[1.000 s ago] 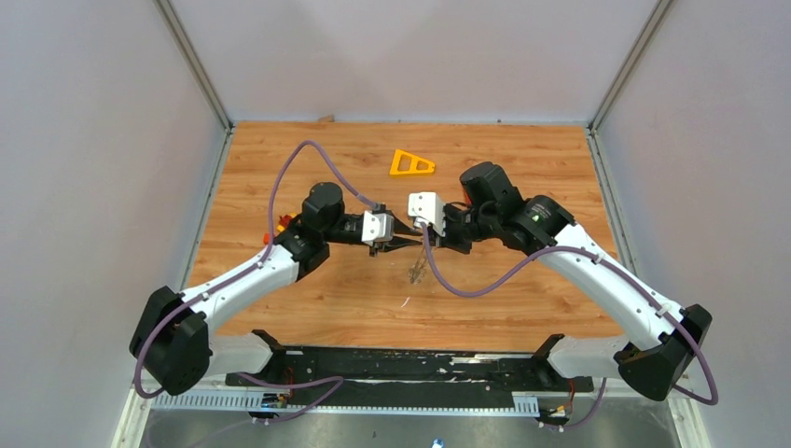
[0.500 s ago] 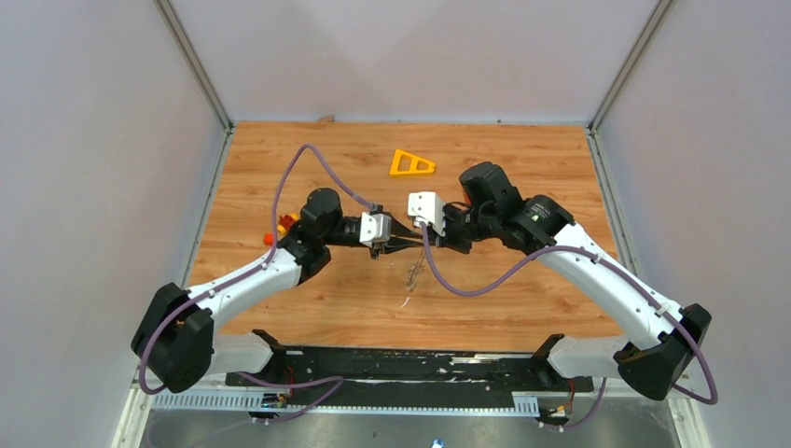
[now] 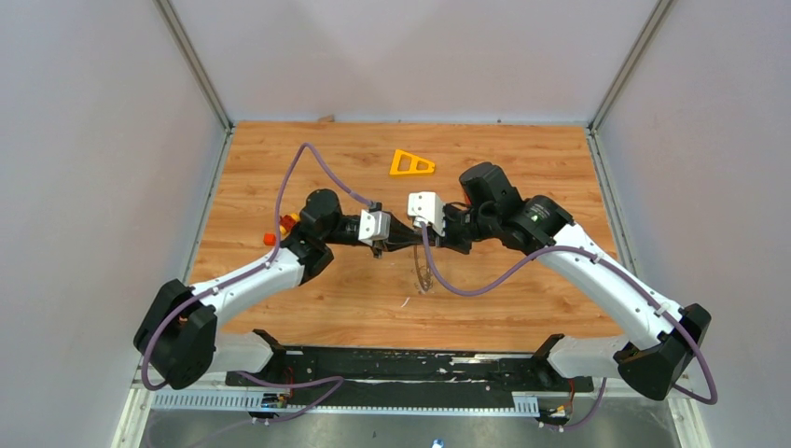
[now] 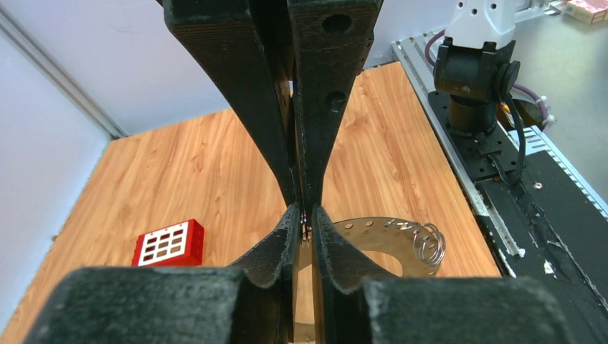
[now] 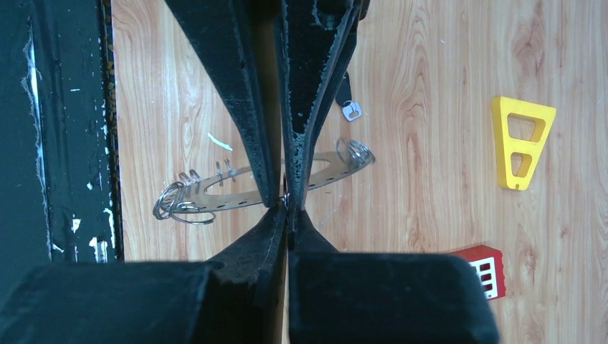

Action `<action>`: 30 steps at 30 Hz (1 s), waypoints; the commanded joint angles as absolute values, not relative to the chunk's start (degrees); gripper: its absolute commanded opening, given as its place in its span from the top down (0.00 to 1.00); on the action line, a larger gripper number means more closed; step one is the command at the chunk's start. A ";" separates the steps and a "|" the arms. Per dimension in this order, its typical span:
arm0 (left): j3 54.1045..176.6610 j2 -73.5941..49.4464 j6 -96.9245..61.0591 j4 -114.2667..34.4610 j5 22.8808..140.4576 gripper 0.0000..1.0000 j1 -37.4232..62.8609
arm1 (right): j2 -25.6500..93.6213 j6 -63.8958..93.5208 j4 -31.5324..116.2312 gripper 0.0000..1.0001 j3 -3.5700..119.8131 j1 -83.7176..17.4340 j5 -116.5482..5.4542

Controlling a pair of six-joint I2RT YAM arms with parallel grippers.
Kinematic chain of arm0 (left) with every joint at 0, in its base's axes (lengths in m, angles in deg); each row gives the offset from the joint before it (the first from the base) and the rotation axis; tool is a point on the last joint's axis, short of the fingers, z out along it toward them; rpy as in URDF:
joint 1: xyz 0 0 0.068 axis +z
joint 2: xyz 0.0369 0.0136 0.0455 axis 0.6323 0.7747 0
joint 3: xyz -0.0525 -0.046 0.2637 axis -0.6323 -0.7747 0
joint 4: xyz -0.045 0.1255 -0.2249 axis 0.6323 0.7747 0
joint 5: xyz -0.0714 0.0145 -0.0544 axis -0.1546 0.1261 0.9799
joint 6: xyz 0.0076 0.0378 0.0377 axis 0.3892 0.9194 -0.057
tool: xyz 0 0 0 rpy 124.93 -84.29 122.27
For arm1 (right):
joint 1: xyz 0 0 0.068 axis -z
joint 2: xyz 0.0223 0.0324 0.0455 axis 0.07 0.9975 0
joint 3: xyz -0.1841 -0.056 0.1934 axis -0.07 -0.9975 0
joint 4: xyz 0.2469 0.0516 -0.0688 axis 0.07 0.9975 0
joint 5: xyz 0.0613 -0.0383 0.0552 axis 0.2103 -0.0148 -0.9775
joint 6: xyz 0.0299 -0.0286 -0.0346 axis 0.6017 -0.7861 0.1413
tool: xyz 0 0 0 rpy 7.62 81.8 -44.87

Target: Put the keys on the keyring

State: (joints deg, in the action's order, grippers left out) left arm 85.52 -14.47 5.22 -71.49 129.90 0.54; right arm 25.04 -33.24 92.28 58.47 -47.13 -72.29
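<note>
The keyring (image 4: 380,235), a flat grey ring with small wire rings on its rim, hangs above the table where the two grippers meet. My right gripper (image 5: 287,206) is shut on its rim, with the keyring (image 5: 215,193) stretching to both sides. My left gripper (image 4: 305,226) faces it tip to tip, its jaws pressed on the thin metal at the same spot. In the top view, the keyring (image 3: 424,273) dangles below the left gripper (image 3: 399,245) (image 3: 407,240) and right gripper. One of the keys (image 5: 347,97), black-headed, lies on the table, partly hidden by a finger.
A red keypad block (image 4: 168,244) lies on the wood near the back middle, under the right arm's wrist. An orange triangular frame (image 3: 411,164) sits towards the back. The black base rail (image 3: 401,364) runs along the near edge.
The left gripper's jaws have narrowed onto the rim. The left arm's elbow has shifted slightly. The keyring has turned and shows more of its loop below the grippers.
</note>
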 commanded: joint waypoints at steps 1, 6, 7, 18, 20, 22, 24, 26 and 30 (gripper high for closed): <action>85.31 -13.70 4.02 -73.83 130.51 0.88 0.02 | 24.01 -32.20 89.50 1.00 58.19 -47.44 -72.60; 84.57 -13.76 2.81 -74.99 129.30 1.00 0.02 | 23.19 -31.19 88.05 1.00 57.29 -47.35 -71.65; 83.91 -14.08 1.83 -76.36 128.12 1.00 0.02 | 22.81 -30.82 87.54 0.98 56.98 -47.27 -71.40; 74.53 -10.30 -31.03 -116.84 118.79 1.00 1.03 | 12.58 -23.94 71.44 0.69 44.47 -40.11 -81.21; 73.87 -9.12 -34.33 -121.27 117.59 1.00 1.05 | 11.31 -23.42 69.57 0.69 42.76 -38.96 -83.80; 73.27 -8.26 -36.19 -124.04 116.18 1.00 1.07 | 9.92 -23.05 67.50 0.68 41.06 -37.91 -86.59; 72.72 -7.42 -37.65 -127.28 115.32 1.00 1.07 | 8.60 -22.51 65.22 0.68 39.44 -37.27 -88.66; 72.41 -6.24 -39.75 -129.68 115.13 1.00 0.99 | 7.95 -22.19 63.44 0.68 38.64 -36.95 -90.50; 72.54 -5.15 -39.82 -129.73 115.83 1.00 0.15 | 8.86 -21.51 62.44 0.68 38.34 -36.78 -94.03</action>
